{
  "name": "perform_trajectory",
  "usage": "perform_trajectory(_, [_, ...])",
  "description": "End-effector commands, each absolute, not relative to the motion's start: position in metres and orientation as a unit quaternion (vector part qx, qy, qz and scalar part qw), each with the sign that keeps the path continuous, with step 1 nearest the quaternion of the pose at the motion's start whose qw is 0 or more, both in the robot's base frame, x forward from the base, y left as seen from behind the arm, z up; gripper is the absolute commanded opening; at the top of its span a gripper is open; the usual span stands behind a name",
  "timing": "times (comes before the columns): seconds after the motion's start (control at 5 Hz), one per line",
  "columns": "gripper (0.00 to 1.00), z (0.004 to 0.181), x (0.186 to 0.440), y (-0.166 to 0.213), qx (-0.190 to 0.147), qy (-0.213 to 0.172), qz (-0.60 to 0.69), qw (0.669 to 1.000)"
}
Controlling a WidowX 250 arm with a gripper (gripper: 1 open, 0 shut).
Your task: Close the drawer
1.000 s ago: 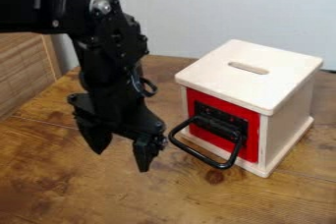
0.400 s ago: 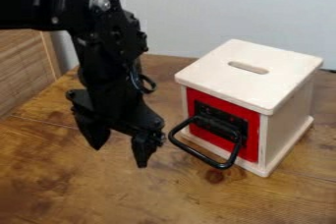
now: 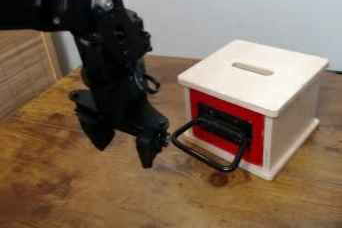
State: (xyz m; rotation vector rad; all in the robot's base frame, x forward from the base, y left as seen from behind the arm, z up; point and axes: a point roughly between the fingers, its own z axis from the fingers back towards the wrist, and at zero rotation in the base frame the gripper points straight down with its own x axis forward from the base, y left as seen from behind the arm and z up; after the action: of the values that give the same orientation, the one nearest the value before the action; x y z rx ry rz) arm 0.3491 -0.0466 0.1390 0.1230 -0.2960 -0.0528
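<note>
The drawer [image 3: 227,124] sits in the pale wooden box [image 3: 254,97] at the right of the table [image 3: 54,182], its red front facing me and its black loop handle [image 3: 210,144] hanging out toward the lower left. I judge the front is nearly flush with the box — how far it is pulled out I cannot tell from this angle.

My gripper [image 3: 120,144] hangs just left of the handle, fingers pointing down and spread apart, holding nothing. The right finger [image 3: 148,148] is close beside the loop; whether it touches I cannot say.

To do this well I would not grab the handle at all. I would push flat against the red front or the near bar of the loop, straight along the drawer's travel — toward the upper right — and keep the force low and centred so the drawer does not jam and the light-looking box does not slide or twist on the wood. If the box starts to creep, I ease off.
</note>
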Motion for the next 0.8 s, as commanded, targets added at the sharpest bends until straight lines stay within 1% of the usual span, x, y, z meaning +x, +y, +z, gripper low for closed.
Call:
perform_trajectory(0.0, [1.00,0.1560,0.3564,-0.0460,0.063,-0.181,-0.026,0.981])
perform_trajectory(0.4, [1.00,0.1547,0.3592,-0.0434,0.061,-0.180,-0.022,0.981])
perform_trajectory(0.6, [1.00,0.1513,0.3588,-0.0369,0.064,-0.174,-0.028,0.982])
